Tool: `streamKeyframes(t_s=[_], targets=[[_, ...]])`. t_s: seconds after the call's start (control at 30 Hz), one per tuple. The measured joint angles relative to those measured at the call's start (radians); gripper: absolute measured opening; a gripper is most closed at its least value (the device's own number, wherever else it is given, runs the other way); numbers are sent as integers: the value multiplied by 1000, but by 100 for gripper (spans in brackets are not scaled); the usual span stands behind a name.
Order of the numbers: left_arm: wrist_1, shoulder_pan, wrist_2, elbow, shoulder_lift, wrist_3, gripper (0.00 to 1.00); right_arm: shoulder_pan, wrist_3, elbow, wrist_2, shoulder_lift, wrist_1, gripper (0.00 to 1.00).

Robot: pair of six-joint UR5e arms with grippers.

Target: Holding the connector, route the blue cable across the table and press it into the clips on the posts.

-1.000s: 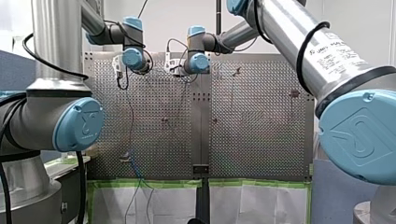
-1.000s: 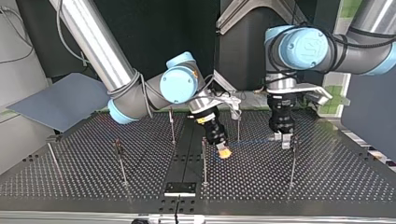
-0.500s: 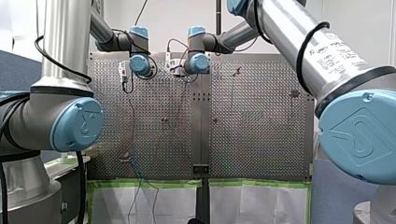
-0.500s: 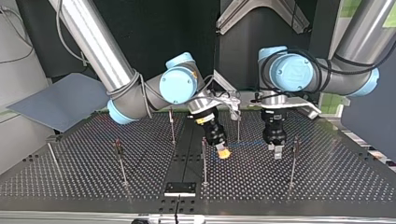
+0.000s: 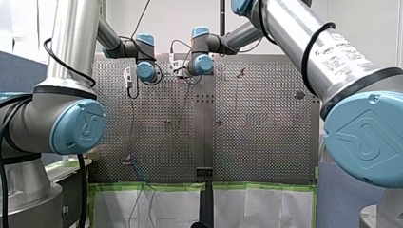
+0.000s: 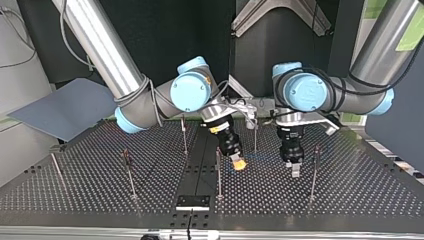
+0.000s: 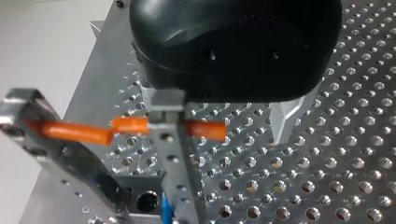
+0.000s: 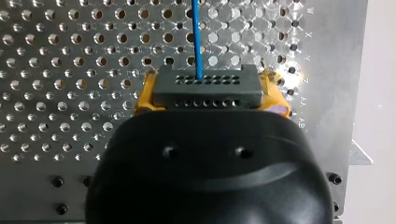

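Reading the top view from its left, you see posts (image 6: pixel 129 172) standing bare; no cable reaches them yet. Near the middle your right gripper (image 6: pixel 239 163) has its yellow pads (image 8: pixel 274 93) clamped on the connector (image 8: pixel 205 86), so the cable (image 8: pixel 198 37) leaves straight ahead and can be led by its end. A faint blue line runs from there toward your left gripper (image 6: pixel 295 171), whose metal fingers (image 7: pixel 286 122) stand apart, likely to guide rather than pinch. Whether the cable lies between them you cannot tell. Just beyond, the end post (image 6: pixel 314 172) and its clip (image 6: pixel 315 150) look the likeliest next target.
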Motion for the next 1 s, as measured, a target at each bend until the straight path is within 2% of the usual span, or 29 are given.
streamKeyframes(t_s=[0.03,0.07,0.1,0.13,0.17,0.23,0.27,0.43,0.7,0.87,1.0], targets=[[0,0,-1,0,0,0,91,0,0,0,0,0,0,0],[0,-1,-3,1,0,-1,77,0,0,0,0,0,0,0],[0,-1,-6,1,0,-1,77,-1,0,0,0,0,0,0],[0,-1,-11,1,0,-2,55,-1,0,0,0,0,0,0],[0,-1,-18,1,0,-2,40,-1,0,0,0,0,0,0],[0,-3,-30,1,0,-2,40,-1,0,0,0,0,0,0],[0,-4,-36,1,0,-2,0,-1,0,0,0,0,0,0],[-14,-9,-56,1,1,-14,0,-2,0,0,0,1,1,0],[-54,-22,-119,-12,12,-39,0,-1,0,1,-1,5,2,0],[-35,-28,-146,-50,49,-52,0,4,-1,2,-1,20,5,0],[-5,-32,-146,-84,81,-48,0,11,-2,1,0,36,7,0]])
